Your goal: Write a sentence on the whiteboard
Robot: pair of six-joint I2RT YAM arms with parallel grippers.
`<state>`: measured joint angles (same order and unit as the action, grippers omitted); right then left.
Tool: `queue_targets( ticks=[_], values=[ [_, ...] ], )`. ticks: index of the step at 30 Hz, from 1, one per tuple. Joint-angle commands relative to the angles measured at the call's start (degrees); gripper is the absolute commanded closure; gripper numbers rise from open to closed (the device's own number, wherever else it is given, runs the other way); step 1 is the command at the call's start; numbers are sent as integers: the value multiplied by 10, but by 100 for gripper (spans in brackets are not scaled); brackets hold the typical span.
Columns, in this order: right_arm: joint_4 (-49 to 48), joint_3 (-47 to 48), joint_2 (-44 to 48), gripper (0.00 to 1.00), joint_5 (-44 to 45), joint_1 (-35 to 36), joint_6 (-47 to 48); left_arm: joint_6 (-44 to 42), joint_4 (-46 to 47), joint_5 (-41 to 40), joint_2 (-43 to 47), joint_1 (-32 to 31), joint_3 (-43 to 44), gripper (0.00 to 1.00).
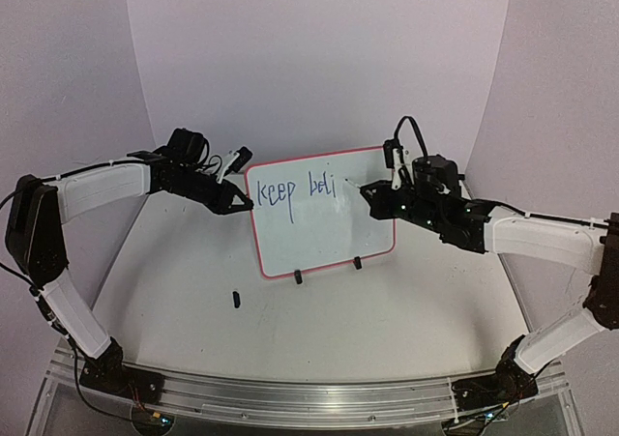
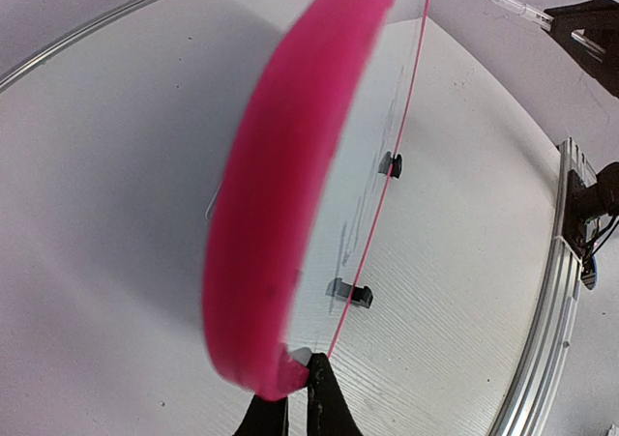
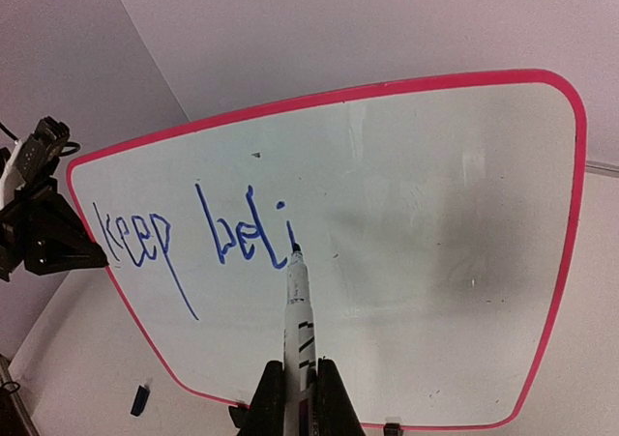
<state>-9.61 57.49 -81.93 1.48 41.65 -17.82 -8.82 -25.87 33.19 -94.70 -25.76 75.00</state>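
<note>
Tip of marker [image 3: 296, 301] on whiteboard [image 3: 435, 214], right hand [image 3: 298, 388] tight around barrel.

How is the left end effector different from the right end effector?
The left end effector pinches the whiteboard's red edge, while the right end effector pinches a marker. The left one sits at the board's left side. The right one is in front of its face, with the marker tip by the last blue letter. Both are black, two-fingered and shut on something.

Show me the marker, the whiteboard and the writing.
marker [image 3: 297, 305]: right wrist view, its white barrel.
whiteboard [image 1: 324, 238]: top view, bare white face.
writing [image 3: 137, 238]: right wrist view, the word "keep".
</note>
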Motion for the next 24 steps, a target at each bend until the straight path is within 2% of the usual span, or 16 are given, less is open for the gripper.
queue_targets(
  ticks=[1, 7, 24],
  values=[
    [-17, -4, -5, 100, -10, -9, 9, -32, -51, -47, -29, -16, 0, 100],
    [-36, 4, -21, 100, -39, -9, 12, -32, -51, -49, -30, -16, 0, 100],
    [-49, 34, -70, 100, -17, -10, 16, -35, -53, -50, -29, -16, 0, 100]
  ],
)
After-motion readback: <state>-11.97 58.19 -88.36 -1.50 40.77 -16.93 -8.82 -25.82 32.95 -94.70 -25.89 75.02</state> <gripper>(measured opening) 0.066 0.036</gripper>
